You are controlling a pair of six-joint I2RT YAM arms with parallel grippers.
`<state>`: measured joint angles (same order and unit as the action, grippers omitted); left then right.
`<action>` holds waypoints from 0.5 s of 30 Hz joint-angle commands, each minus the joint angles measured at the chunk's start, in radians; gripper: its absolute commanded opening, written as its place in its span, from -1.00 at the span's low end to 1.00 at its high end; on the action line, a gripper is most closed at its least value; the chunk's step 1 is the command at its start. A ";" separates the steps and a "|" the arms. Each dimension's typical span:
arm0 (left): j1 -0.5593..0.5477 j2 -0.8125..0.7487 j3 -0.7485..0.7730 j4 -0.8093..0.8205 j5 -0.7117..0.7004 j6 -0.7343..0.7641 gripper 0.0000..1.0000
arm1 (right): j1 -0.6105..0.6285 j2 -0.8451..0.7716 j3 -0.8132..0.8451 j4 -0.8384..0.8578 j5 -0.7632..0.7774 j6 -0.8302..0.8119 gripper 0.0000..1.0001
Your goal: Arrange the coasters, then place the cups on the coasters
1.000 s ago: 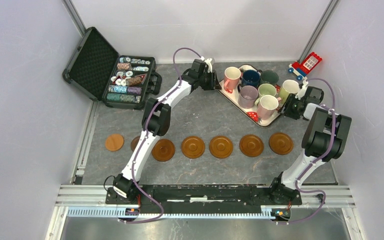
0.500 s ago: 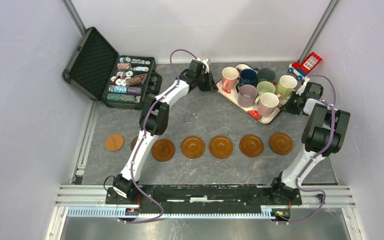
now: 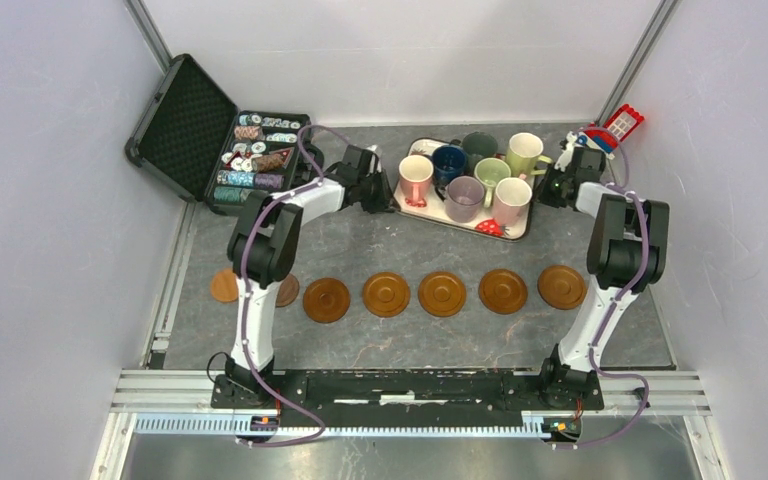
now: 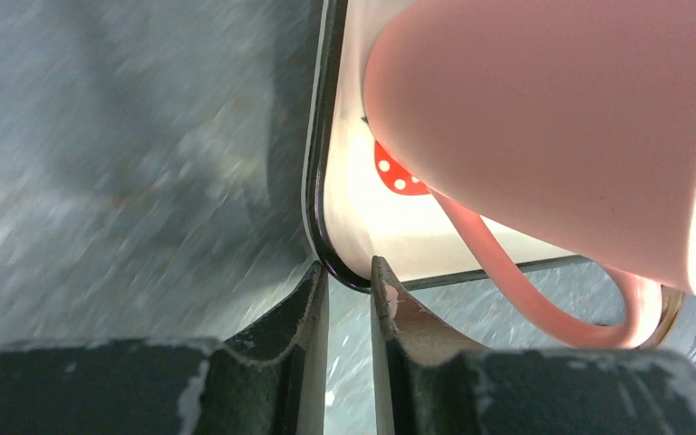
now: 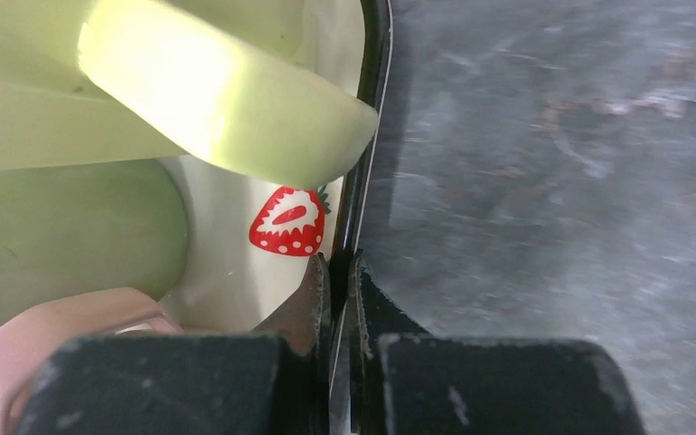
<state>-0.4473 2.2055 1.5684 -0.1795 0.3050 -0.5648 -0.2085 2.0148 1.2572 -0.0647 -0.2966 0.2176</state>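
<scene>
A white strawberry-print tray point(image 3: 438, 212) carries several cups, among them pink point(image 3: 416, 177), navy point(image 3: 448, 163), mauve point(image 3: 464, 196) and yellow-green point(image 3: 523, 153). My left gripper point(image 3: 385, 197) is shut on the tray's left rim point(image 4: 320, 181), with the pink cup point(image 4: 553, 127) just beyond it. On the opposite side my right gripper point(image 3: 548, 187) is shut on the right rim point(image 5: 373, 109), beside the yellow-green cup's handle point(image 5: 227, 118). Several brown coasters lie in a row nearer the arms, from a lighter one point(image 3: 225, 287) to the rightmost point(image 3: 562, 287). The left arm partly hides one coaster point(image 3: 288, 292).
An open black case point(image 3: 180, 120) holding poker chips point(image 3: 258, 160) stands at the back left. A red and blue toy point(image 3: 615, 128) sits in the back right corner. Walls close in both sides, and a metal rail point(image 3: 410, 385) runs along the near edge.
Both grippers have shut on the tray's rims. The tray with its cups has slid left and turned squarer to the back wall, both arms moving with it.
</scene>
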 commanded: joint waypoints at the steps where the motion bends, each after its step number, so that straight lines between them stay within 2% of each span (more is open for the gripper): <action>1: 0.021 -0.154 -0.161 0.052 -0.014 -0.040 -0.95 | 0.108 0.056 -0.004 -0.045 -0.115 -0.017 -1.00; 8: 0.076 -0.271 -0.316 0.020 -0.037 -0.004 -0.95 | 0.195 0.071 -0.005 -0.013 -0.129 0.019 -1.00; 15: 0.137 -0.315 -0.360 -0.024 -0.053 0.033 -0.96 | 0.255 0.073 -0.013 0.004 -0.127 0.042 -1.00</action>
<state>-0.3309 1.9461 1.2228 -0.2054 0.2745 -0.5865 -0.0303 2.0445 1.2606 0.0074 -0.3428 0.2707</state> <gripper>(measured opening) 0.257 0.044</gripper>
